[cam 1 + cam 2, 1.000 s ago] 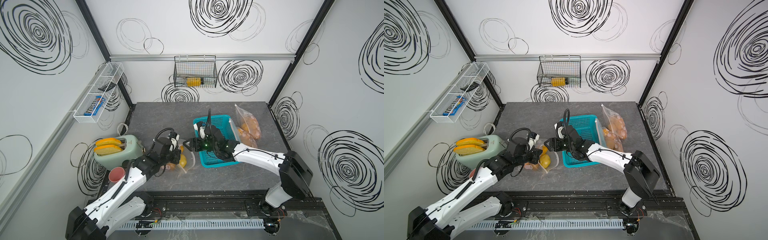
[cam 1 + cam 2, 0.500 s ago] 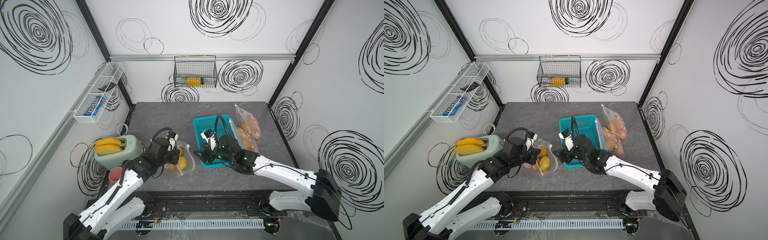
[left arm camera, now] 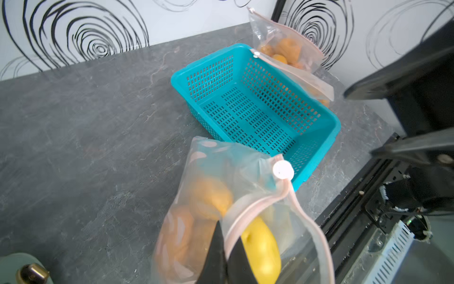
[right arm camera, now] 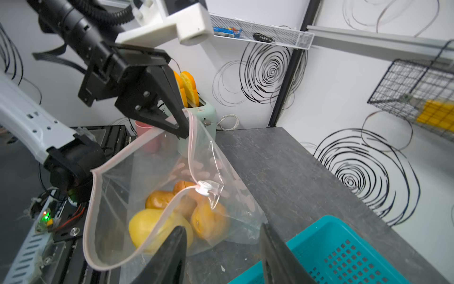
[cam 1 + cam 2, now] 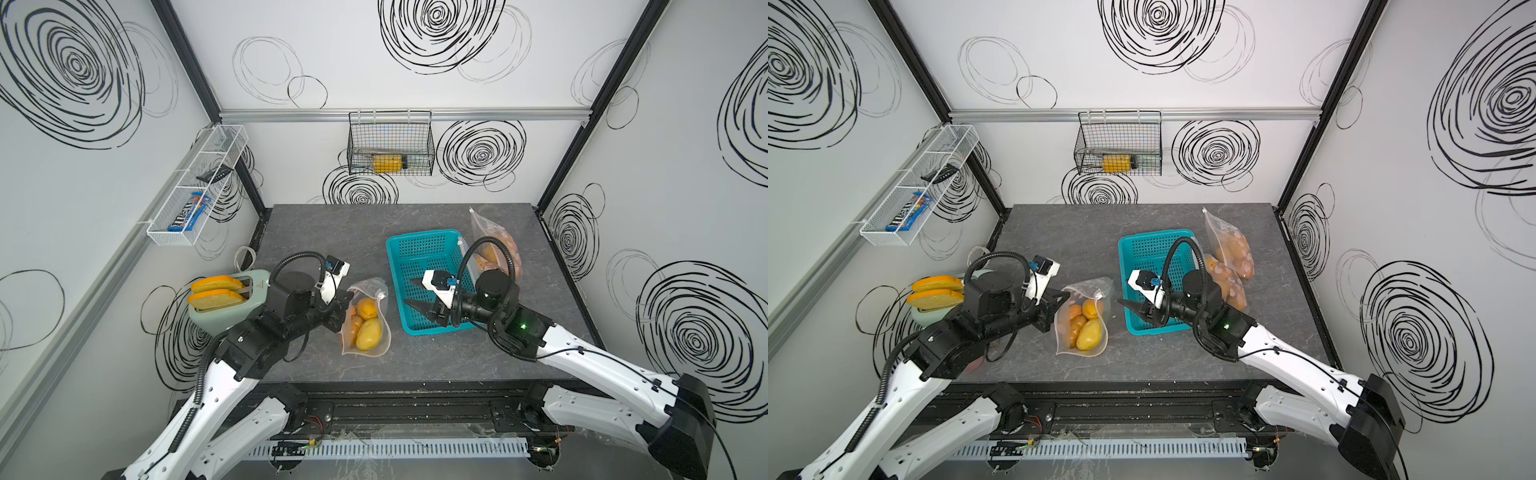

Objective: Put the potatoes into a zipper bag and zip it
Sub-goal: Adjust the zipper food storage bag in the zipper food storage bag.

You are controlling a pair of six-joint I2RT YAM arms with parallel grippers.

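zipper bag [image 4: 118, 186] — clear glossy plastic | basket [image 3: 208, 76] — smooth perforated plastic | table [image 5: 332, 232] — matt stone-look

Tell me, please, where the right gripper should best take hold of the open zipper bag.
Probably the white slider, approached from the basket side, jaws across the track. It stands free at the zipper bag's rim facing the right gripper, while the left gripper pinches the opposite end, holding the mouth up.

Teal basket [image 5: 419, 252], mint toaster [image 5: 258, 291] with toast slices [image 5: 216, 285]
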